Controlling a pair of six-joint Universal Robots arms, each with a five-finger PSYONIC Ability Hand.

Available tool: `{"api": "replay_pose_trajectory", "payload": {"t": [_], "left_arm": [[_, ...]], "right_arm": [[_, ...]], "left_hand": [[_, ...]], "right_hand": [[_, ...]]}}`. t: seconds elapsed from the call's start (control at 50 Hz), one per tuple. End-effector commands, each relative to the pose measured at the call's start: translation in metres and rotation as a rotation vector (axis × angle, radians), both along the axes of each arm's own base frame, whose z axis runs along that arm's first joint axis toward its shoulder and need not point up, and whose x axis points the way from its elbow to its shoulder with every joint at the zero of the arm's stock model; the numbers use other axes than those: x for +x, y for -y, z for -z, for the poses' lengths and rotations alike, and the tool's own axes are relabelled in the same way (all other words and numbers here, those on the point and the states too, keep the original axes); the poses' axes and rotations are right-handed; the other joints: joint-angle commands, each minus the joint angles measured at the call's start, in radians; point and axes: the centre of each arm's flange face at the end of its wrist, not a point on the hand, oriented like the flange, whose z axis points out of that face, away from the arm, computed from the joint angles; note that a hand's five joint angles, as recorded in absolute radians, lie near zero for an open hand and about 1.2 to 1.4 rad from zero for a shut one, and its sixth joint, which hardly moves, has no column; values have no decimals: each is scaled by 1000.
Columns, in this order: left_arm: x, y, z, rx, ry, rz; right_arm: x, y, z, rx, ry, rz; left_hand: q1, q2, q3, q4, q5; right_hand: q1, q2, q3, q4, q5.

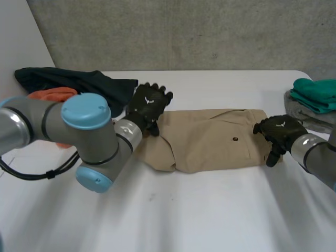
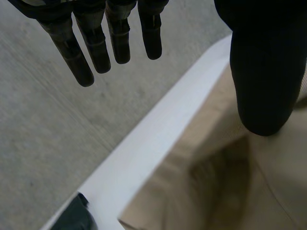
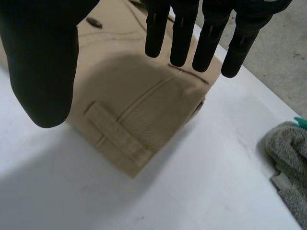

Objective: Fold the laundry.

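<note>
Folded tan trousers (image 1: 210, 139) lie across the middle of the white table (image 1: 184, 215), waistband end to the right. My left hand (image 1: 148, 106) hovers at their left end, fingers (image 2: 120, 40) straight and spread, thumb (image 2: 264, 72) apart over the tan cloth (image 2: 230, 182), holding nothing. My right hand (image 1: 279, 134) hangs just above the right end. In its wrist view the fingers (image 3: 192, 33) and thumb (image 3: 41, 62) stand apart above the waistband and belt loop (image 3: 120, 136), empty.
A dark green garment (image 1: 79, 81) and an orange one (image 1: 52, 94) lie at the back left. A teal folded cloth (image 1: 317, 93) on grey towels (image 3: 288, 163) sits at the right edge. The table's far edge (image 2: 158, 139) runs just beyond the trousers.
</note>
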Motion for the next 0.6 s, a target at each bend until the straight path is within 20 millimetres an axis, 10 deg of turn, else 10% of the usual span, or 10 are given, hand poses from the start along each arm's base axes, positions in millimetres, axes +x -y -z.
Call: {"api": "replay_pose_trajectory", "payload": {"t": [0.02, 0.28, 0.4, 0.6], "left_arm": [[1, 16, 26, 15, 21, -54], [26, 36, 40, -39, 178, -176], [30, 32, 10, -79, 147, -183], [41, 17, -44, -155, 90, -196]], "right_arm": [[-7, 4, 12, -87, 17, -3], [-10, 20, 29, -200, 25, 2], [-11, 23, 36, -198, 3, 5], [-38, 27, 4, -268, -121, 60]], "left_hand": [[73, 71, 76, 69, 66], [47, 45, 50, 42, 40], [2, 0, 6, -2, -4], [-86, -88, -82, -90, -92]], "right_hand": [[147, 158, 146, 143, 137], [402, 413, 401, 398, 392], [961, 972, 960, 957, 951], [962, 973, 961, 958, 952]]}}
